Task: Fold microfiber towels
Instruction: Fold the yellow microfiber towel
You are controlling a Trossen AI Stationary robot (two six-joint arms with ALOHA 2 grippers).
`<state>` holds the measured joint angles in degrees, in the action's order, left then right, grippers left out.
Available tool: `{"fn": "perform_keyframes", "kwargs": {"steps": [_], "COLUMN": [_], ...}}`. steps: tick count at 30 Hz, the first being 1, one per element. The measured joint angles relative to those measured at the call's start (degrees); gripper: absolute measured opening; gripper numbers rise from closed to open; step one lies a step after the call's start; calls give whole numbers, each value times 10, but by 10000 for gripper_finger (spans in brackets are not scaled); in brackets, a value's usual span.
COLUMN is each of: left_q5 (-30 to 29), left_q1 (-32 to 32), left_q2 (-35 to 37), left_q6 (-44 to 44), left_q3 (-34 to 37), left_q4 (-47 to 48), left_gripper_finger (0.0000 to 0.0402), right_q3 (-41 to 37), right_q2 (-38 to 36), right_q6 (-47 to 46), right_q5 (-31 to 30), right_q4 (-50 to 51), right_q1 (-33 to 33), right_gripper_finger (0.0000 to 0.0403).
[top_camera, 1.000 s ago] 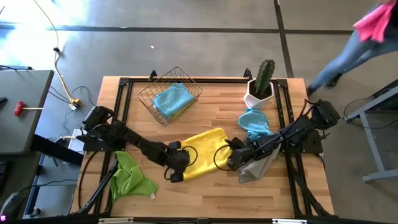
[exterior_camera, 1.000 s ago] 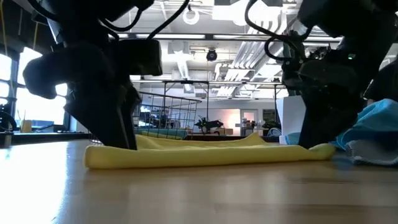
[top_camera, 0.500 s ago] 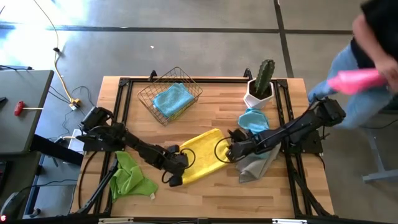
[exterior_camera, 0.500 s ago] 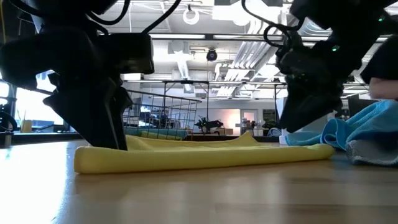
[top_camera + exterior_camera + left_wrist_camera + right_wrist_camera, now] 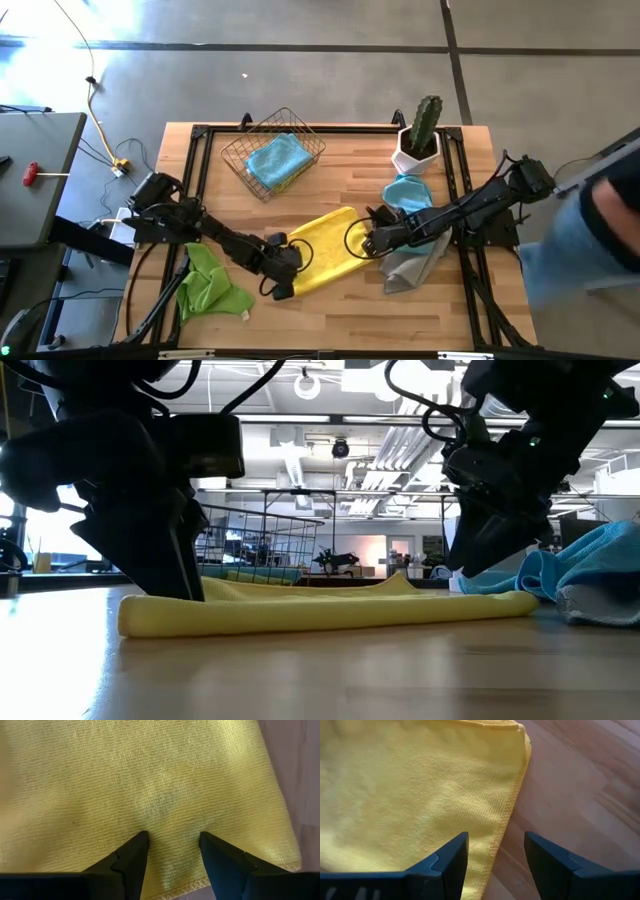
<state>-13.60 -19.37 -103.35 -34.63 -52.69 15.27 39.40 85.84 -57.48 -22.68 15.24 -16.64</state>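
Since a second before: right hand lifted slightly, yellow towel (image 5: 325, 250) stayed in place; person withdrew to table's right. Left hand (image 5: 170, 845) stood open over towel's left hemmed edge, gripping nothing. Green towel (image 5: 210, 285) lay near front-left table (image 5: 330, 175) edge. Right hand (image 5: 492, 845) stood open, straddling towel's right edge, holding nothing; bare wood beyond.

Yellow towel (image 5: 325, 248) flat mid-table, others scattered

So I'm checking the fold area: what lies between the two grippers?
In the high view, only the flat yellow microfiber towel spans between the left gripper and the right gripper; nothing else lies there.
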Motion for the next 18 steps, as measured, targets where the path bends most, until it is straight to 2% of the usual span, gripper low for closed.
{"fn": "perform_keyframes", "kwargs": {"steps": [11, 18], "left_q5": [-19, -21], "left_q1": [-2, -2], "left_q2": [0, 0], "left_q6": [-12, -12], "left_q3": [0, 0], "left_q4": [1, 0], "left_gripper_finger": [172, 172], "right_q3": [0, 0], "right_q2": [2, 49], "right_q6": [-56, -86], "right_q5": [-27, -10], "right_q4": [3, -12], "right_q1": [9, 9], "right_gripper_finger": [200, 200]}}
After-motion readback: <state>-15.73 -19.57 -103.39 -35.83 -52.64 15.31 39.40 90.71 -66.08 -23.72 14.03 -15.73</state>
